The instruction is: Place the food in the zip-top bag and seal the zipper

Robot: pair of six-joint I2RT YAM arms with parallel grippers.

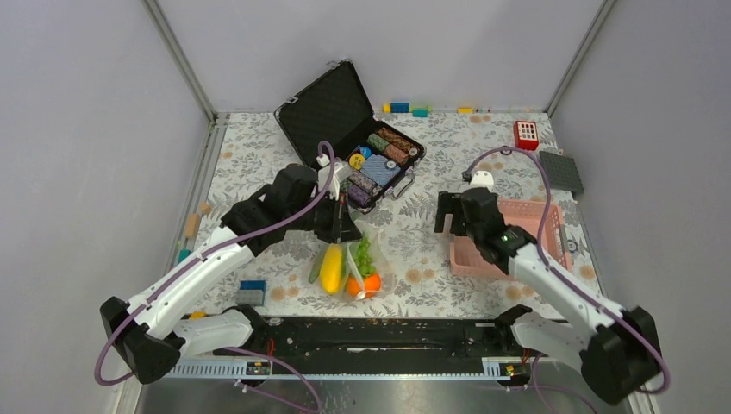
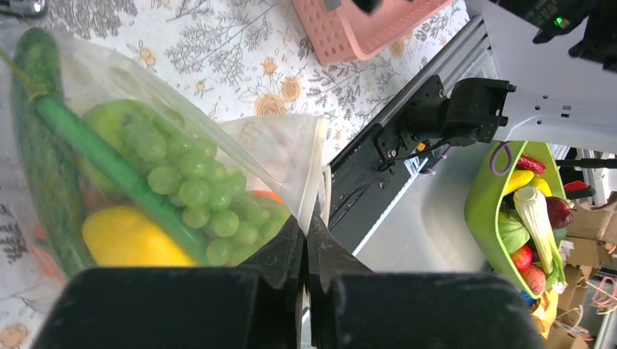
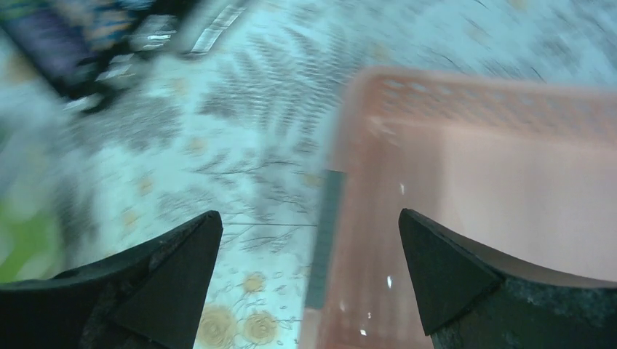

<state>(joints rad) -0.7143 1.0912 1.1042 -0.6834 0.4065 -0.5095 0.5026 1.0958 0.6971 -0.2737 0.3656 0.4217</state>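
The zip-top bag (image 1: 352, 269) hangs in front of the left arm, with a yellow banana (image 1: 331, 267), green grapes (image 1: 364, 255) and an orange pumpkin (image 1: 364, 285) inside. In the left wrist view the bag (image 2: 280, 145) also shows a long green pod (image 2: 94, 156) and a green apple (image 2: 109, 120). My left gripper (image 2: 307, 222) is shut on the bag's mouth edge, at the zipper (image 2: 318, 167). My right gripper (image 3: 309, 225) is open and empty above the left rim of the pink basket (image 3: 466, 109), apart from the bag.
An open black case (image 1: 345, 121) with poker-chip rolls stands behind the bag. A red block (image 1: 526, 134) and a dark plate (image 1: 560, 171) lie back right. Blue blocks (image 1: 252, 291) lie near left. A green bin of toy food (image 2: 524, 203) sits beyond the table's front edge.
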